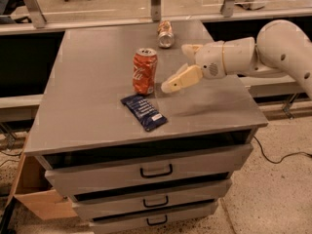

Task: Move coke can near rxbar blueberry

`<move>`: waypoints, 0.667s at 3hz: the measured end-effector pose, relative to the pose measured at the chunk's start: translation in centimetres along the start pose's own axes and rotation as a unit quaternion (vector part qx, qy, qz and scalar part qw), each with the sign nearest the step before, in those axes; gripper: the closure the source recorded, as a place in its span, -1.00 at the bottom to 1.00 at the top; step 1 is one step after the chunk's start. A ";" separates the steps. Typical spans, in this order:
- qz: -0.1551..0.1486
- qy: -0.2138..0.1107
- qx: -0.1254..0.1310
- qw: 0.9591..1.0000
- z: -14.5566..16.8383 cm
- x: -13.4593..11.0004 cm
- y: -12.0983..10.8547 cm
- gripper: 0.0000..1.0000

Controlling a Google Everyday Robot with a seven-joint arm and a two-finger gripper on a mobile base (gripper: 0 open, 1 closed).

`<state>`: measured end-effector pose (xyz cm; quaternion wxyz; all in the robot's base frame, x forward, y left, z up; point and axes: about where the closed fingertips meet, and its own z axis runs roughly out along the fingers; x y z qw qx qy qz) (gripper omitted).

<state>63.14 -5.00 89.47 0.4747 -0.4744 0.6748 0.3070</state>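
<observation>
The coke can (145, 71) is set upright on the cabinet top (87, 87), just behind the rxbar blueberry (144, 112), so the placing is judged done, and the gripper (175, 67) is held spread and empty beside the can, with only its retreat judged left

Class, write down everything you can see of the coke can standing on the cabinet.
The coke can looks like red-orange metal with white script lettering and a silver top. It stands upright on the grey cabinet top, just behind the far end of the dark blue rxbar blueberry; whether the two touch is unclear. The pincer is open beside it, on the picture's right, not gripping it, its lower fingertip near the can's base.
</observation>
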 end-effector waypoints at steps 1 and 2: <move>-0.022 -0.004 0.076 0.997 -7.1 0.4 -4.0 -1.00; -0.024 -0.006 0.081 0.996 -7.7 0.1 -4.2 -1.00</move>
